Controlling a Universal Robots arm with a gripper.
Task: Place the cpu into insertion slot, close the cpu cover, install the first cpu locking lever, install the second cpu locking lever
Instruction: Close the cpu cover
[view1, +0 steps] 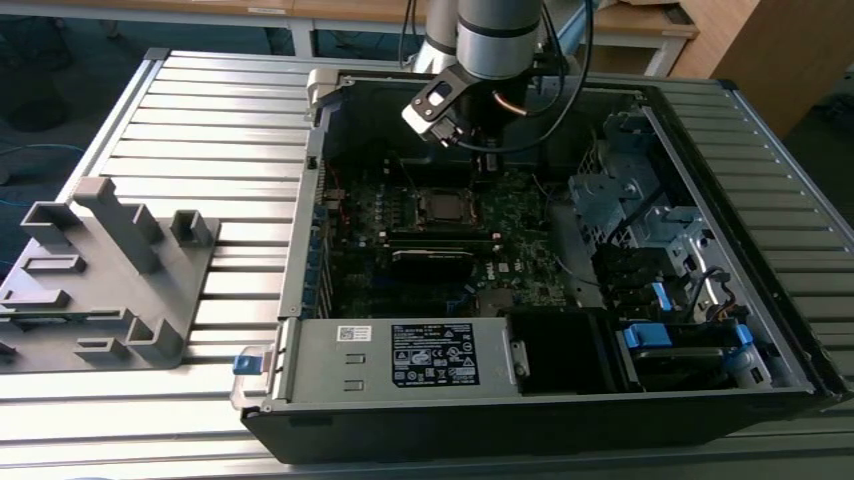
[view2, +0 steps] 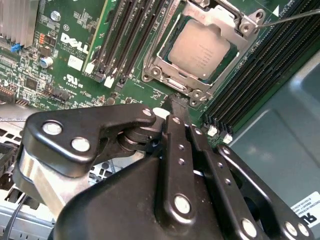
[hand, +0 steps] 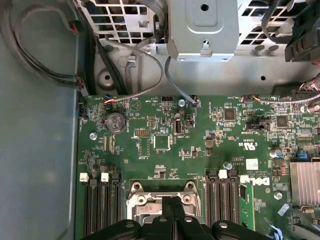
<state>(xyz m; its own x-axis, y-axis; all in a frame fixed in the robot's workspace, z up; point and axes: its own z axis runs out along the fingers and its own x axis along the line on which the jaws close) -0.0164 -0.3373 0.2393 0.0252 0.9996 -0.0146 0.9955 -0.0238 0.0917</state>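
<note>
The cpu, a flat grey square, lies in its socket on the green motherboard. The cpu cover, a shiny silver frame, lies flat around it. A thin metal lever runs off from one corner of the frame. My gripper hangs just off the socket's edge with its black fingers pressed together and nothing between them. In the first wrist view the gripper overlaps the socket's silver frame. In the exterior view the gripper hovers behind the cpu, inside the open computer case.
Black memory slots flank the socket on both sides. A metal drive cage and cables fill the case at the exterior view's right, and the power supply sits at the front. A grey fixture stands on the slatted table at the exterior view's left.
</note>
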